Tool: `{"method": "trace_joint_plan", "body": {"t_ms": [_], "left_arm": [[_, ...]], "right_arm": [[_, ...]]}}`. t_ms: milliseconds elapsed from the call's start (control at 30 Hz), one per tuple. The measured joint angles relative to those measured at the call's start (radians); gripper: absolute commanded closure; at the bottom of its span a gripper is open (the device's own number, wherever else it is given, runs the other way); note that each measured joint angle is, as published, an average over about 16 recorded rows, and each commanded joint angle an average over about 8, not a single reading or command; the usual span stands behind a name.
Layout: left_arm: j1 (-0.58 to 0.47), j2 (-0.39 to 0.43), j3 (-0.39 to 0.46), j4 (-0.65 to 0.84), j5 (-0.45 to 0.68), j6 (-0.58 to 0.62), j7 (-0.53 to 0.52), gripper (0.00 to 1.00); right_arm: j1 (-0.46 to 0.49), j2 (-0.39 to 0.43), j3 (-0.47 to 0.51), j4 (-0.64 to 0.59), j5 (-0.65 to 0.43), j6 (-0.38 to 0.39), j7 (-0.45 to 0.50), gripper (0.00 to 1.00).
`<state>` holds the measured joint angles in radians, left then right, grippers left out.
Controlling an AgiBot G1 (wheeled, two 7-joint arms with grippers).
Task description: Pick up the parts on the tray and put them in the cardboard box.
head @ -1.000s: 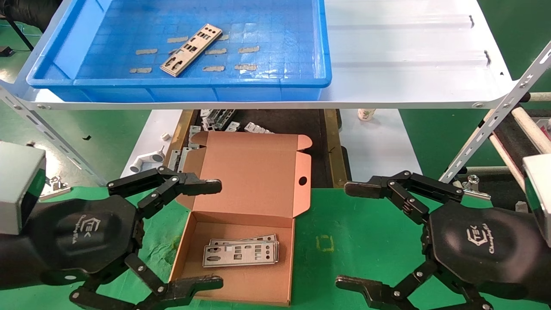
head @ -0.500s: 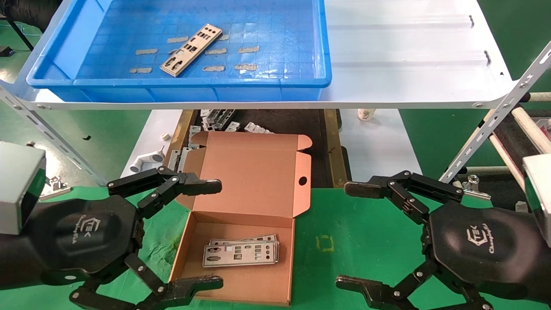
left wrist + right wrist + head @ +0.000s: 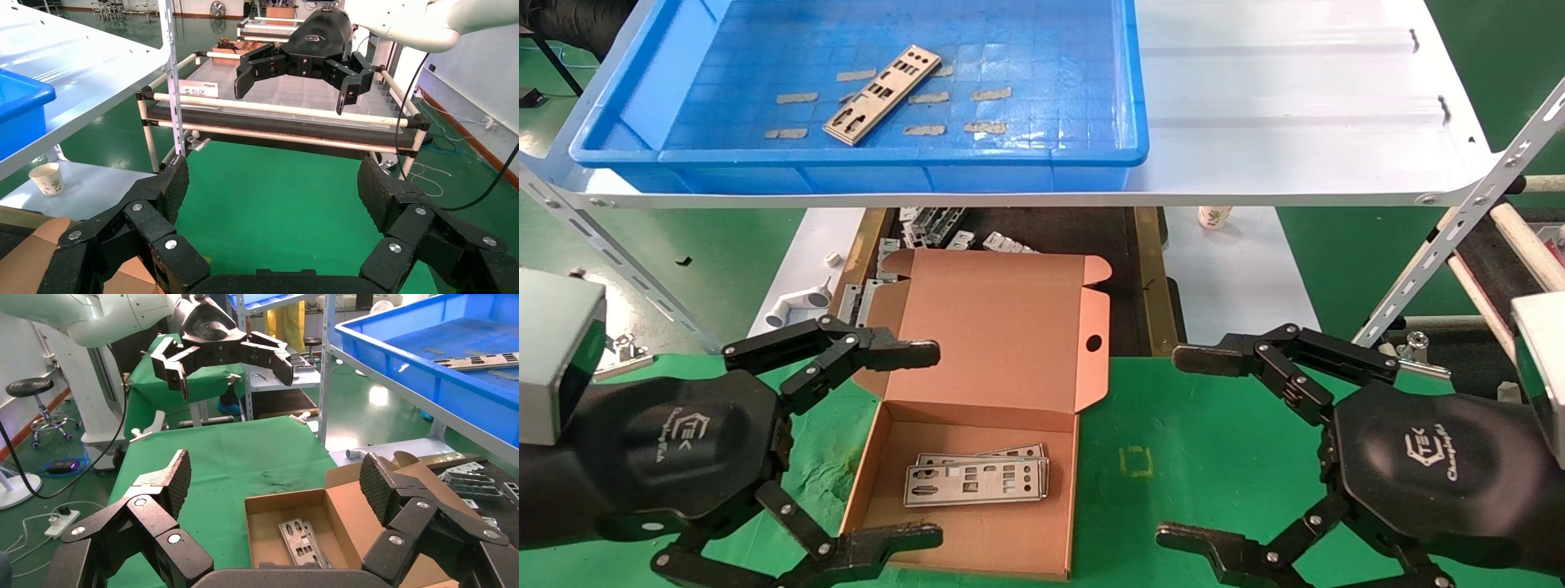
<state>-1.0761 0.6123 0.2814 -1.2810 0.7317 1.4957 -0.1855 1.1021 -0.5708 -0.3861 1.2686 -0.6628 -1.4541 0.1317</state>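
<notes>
I'm hovering both grippers, left and right, spread wide and holding nothing, flanking the cardboard box.

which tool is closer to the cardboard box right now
Left. The left tool straddles the cardboard box's left edge; the right tool hovers over the green mat, apart.

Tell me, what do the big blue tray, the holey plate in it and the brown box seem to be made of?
The tray looks like moulded plastic: glossy, even blue, rounded rim. The plate seems thin sheet metal: dull silver-grey, flat, with punched slots. The box appears to be corrugated cardboard: matte brown, with folded flaps.
</notes>
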Motion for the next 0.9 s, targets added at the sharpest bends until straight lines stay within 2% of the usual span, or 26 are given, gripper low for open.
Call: {"method": "trace_joint_plan", "body": {"t_ms": [900], "left_arm": [[0.0, 0.0, 0.0, 0.0, 0.0, 0.0, 0.0, 0.0]], "right_arm": [[0.0, 0.0, 0.0, 0.0, 0.0, 0.0, 0.0, 0.0]]}}
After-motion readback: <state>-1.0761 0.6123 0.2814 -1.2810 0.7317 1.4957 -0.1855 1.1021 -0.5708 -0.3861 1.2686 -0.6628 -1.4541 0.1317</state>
